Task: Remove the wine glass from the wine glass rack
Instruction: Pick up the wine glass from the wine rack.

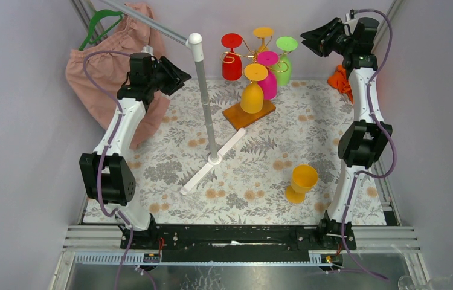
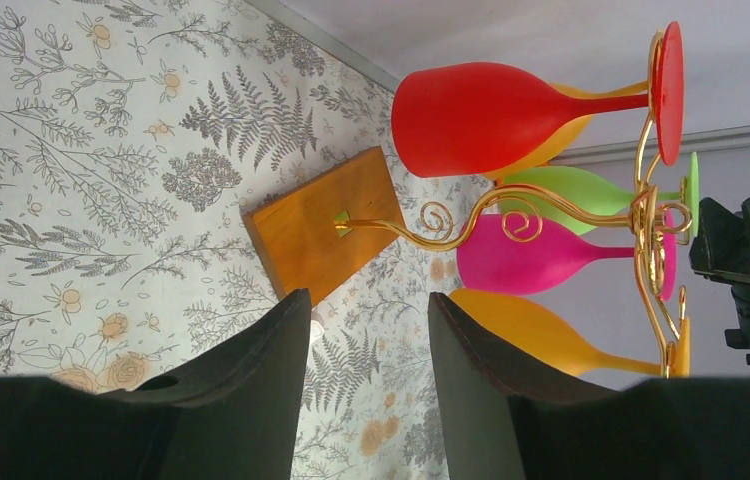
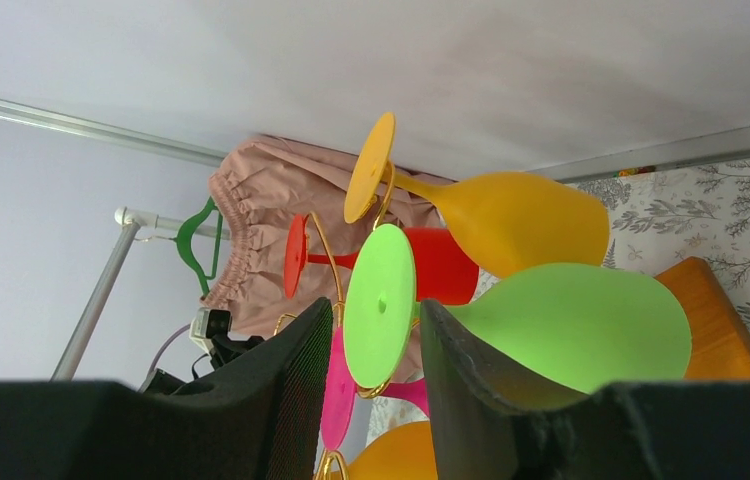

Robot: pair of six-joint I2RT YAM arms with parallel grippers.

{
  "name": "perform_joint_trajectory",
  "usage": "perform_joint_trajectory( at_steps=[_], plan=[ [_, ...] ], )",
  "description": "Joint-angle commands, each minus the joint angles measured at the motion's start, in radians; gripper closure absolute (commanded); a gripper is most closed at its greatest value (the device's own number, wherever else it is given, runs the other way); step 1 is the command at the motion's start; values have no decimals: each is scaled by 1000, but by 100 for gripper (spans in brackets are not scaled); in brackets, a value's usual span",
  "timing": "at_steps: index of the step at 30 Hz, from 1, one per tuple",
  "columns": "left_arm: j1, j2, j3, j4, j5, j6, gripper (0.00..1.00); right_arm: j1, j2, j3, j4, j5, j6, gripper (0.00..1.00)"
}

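- Arm bases sit nearest in the top view, bolted at the near edge of the flowered worktop.
- From there the left gripper hovers over the far left part. Its claw is released and empty, and it points towards the wine glass rack.
- The right gripper hangs high by the far right corner with its fingers parted. Its tips are just beside the round foot of the green wine glass.
- That glass hangs upside down on the wine glass rack, which stands near the middle of the far edge. A red glass, a pink glass and two orange glasses hang there too.
- A yellow glass rests off the rack, towards the near right corner.
- A pink garment hangs at the far left corner.
- In the left wrist view, the dark fingers are spread wide with only patterned worktop between them.
- The rack's wooden base lies beyond them, well apart, and its gold scrolls carry the coloured glasses.
- In the right wrist view, the fingers stand apart and the green wine glass fills the space ahead.
- Its flat foot shows in the gap between the fingers. I cannot tell whether the foot lies between the pads or just beyond them.
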Motion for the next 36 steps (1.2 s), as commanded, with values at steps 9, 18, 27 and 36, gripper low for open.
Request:
perform_joint_trajectory(
  at_steps=[9, 18, 27, 36],
  plan=[
    [-5, -13, -30, 19, -7, -10, 46, 39, 55, 50, -24, -73, -16, 53],
    [-5, -23, -39, 21, -6, -2, 46, 54, -16, -81, 129, -61, 54, 60],
    [-5, -28, -37, 23, -1, -2, 46, 54, -68, -131, 233, -41, 107, 71],
    [-5, -28, -33, 26, 8, -9, 46, 55, -76, -144, 292, -45, 152, 85]
  ],
)
